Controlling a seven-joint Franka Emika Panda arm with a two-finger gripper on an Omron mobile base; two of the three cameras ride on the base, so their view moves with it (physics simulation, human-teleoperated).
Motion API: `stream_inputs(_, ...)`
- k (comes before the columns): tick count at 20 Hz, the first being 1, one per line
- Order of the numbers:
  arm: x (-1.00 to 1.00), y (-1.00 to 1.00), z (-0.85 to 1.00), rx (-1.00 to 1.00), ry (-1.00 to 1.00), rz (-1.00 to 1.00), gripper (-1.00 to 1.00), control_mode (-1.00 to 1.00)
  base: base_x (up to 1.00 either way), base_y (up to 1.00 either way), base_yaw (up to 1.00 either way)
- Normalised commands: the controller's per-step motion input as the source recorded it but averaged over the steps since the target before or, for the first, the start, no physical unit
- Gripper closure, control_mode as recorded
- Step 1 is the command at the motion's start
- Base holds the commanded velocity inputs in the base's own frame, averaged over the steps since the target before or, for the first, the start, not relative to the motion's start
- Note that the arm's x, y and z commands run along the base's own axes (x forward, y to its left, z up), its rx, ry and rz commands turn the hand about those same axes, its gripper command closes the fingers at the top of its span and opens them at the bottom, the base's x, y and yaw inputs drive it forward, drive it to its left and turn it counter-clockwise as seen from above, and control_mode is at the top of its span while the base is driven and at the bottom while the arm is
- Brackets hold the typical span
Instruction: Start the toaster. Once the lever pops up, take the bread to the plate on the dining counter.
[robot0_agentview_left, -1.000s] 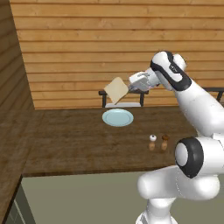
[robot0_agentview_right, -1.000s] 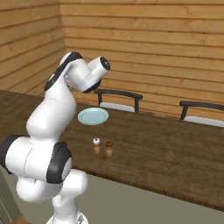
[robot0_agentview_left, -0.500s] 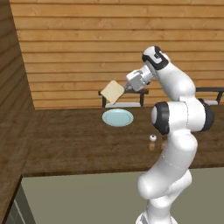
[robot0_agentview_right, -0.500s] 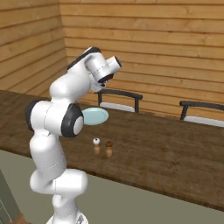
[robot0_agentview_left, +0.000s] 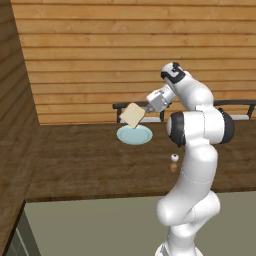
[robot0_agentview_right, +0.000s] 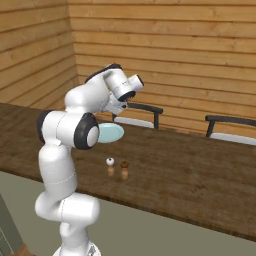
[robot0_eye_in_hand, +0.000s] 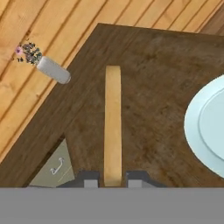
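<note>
My gripper (robot0_eye_in_hand: 113, 179) is shut on the bread (robot0_eye_in_hand: 113, 122), a thin tan slice seen edge-on between the two fingertips. From the left base view the bread (robot0_agentview_left: 132, 115) hangs tilted just above the far edge of the pale-blue plate (robot0_agentview_left: 134, 135), with the gripper (robot0_agentview_left: 144, 111) at its right side. The plate (robot0_agentview_right: 111, 133) lies flat on the dark-brown dining counter (robot0_agentview_left: 80, 160), and its rim (robot0_eye_in_hand: 203, 127) is at the right of the hand view. The toaster is out of view.
Salt and pepper shakers (robot0_agentview_right: 117, 167) stand on the counter near the arm's base, right of the plate. Black-backed chairs (robot0_agentview_right: 145, 108) (robot0_agentview_right: 231, 120) line the far side. A small vase with flowers (robot0_eye_in_hand: 48, 66) is beyond the counter's corner. Wooden plank walls stand behind.
The arm has swung its body from the right into the middle of the view. The bread has come down a little toward the plate, still held.
</note>
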Motion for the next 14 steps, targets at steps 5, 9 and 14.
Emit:
stream_inputs(5, 0.01, -0.17, -0.15, -0.13, 0.00, -0.08, 1.00, -1.00, 0.00, 0.00, 0.00)
stream_inputs(9, 0.00, -0.19, -0.25, -0.11, 0.00, -0.01, 1.00, -1.00, 0.00, 0.00, 0.00)
stream_inputs(14, 0.04, -0.02, -0.39, -0.02, 0.00, 0.00, 1.00, -1.00, 0.00, 0.00, 0.00)
